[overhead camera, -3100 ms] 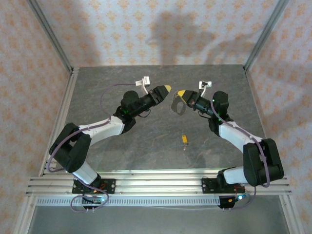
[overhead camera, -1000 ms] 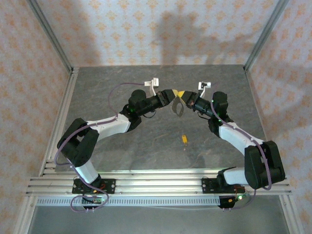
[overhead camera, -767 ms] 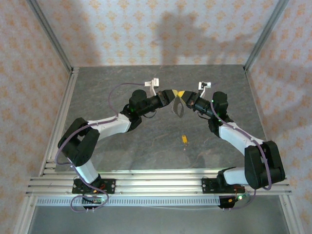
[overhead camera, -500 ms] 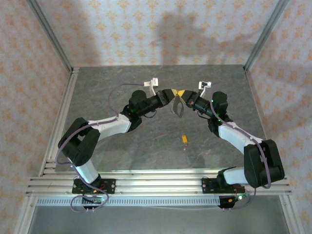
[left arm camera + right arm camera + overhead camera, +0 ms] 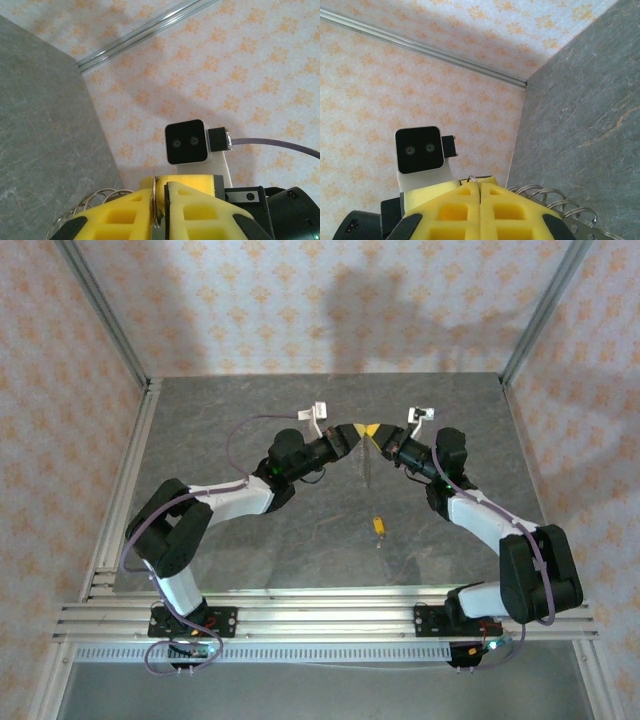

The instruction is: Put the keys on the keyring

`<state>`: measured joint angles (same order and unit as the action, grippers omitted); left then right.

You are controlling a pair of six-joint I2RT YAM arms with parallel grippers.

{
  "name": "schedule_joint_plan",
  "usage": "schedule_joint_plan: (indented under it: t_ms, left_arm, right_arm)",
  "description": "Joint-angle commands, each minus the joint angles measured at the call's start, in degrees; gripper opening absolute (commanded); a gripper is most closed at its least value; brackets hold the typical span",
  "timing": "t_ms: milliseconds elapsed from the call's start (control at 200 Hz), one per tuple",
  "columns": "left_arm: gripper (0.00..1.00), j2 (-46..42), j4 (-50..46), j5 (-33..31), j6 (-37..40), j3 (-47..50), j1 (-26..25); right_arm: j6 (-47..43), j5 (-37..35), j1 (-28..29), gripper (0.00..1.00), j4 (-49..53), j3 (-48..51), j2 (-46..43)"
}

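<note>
Left gripper (image 5: 351, 430) is closing on the keyring, right gripper (image 5: 373, 430) clamps it; uneven pulling could wrench it loose; key (image 5: 379, 526) lies unthreaded.

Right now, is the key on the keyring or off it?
Off. The key lies alone on the table; the keyring is held up, well apart from it.

Left gripper (image 5: 351, 430) and right gripper (image 5: 374, 430) meet tip to tip above the table's (image 5: 250, 540) far middle, keyring (image 5: 366, 462) between them, key (image 5: 379, 526) on the table nearer the front edge.
</note>
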<state>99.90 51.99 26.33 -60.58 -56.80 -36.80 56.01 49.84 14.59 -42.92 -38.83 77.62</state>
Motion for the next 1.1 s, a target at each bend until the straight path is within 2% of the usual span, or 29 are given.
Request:
schedule_joint_plan:
  t_ms: [0, 145, 265, 580, 601, 676, 736, 876, 1096]
  left_arm:
    - [0.12, 0.35, 5.26, 0.08, -0.42, 0.64, -1.7]
    - [0.08, -0.25, 5.91, -1.75, -0.68, 1.75, -1.71]
    - [0.0, -0.52, 5.86, -2.33, -0.6, 1.84, -1.79]
    - [0.0, 0.5, 6.27, -0.53, 1.12, 0.76, -2.05]
    - [0.0, 0.37, 6.38, -0.49, 1.62, 0.84, -2.05]
    - [0.0, -0.95, 5.21, -0.36, 4.4, 1.46, -1.83]
    - [0.0, -2.65, 1.63, 0.07, 7.45, 1.76, -1.38]
    - [0.0, -5.66, -1.49, 3.21, 11.62, 2.82, 1.28]
    - [0.0, -8.8, -12.52, 7.33, 19.35, 0.11, 4.4]
  right_arm:
    - [0.55, -0.98, 0.62, 0.0, -1.77, -0.64, -0.1]
    - [0.75, -2.51, 0.65, 0.0, -1.59, 0.07, 0.03]
    - [0.94, -2.91, 0.64, 0.0, -1.94, 0.33, 0.16]
    - [2.08, -1.48, 0.51, 0.0, -5.1, 0.69, -0.36]
    - [1.94, -1.66, 0.42, 0.05, -4.85, 0.68, -0.59]
    - [1.41, -2.97, -0.47, 0.32, -2.56, 0.6, -2.05]
    - [0.71, -4.29, -1.82, 0.44, -0.16, 0.76, -3.84]
    - [-1.49, -8.41, -4.49, 0.5, 8.17, 1.34, -8.71]
    - [-9.48, -14.04, -4.86, 0.51, 28.91, -0.23, -13.79]
